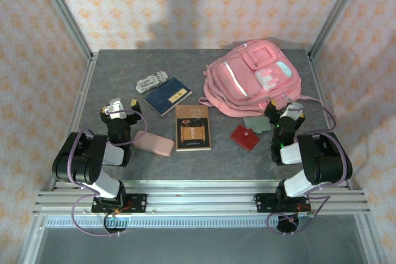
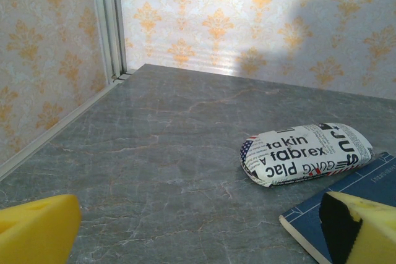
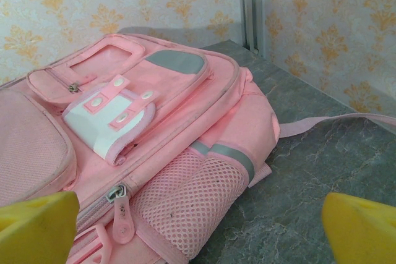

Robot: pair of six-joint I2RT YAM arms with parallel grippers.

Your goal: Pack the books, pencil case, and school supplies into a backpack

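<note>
One backpack (image 1: 253, 78) lying flat, books (image 1: 192, 128) outside

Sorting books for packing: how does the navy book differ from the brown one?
The navy book has a yellow label and lies skewed, farther back; the brown book has a dark ornate panel and lies straight, nearer the front. Both lie flat, closed, on the table.

Table (image 1: 124, 66) bears backpack (image 1: 253, 78), navy book (image 1: 167, 96), brown book (image 1: 192, 128), printed case (image 1: 153, 82), pad (image 1: 245, 136), card (image 1: 257, 123).

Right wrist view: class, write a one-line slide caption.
Open right claw hovers before the pink backpack lying on the grey table.
</note>
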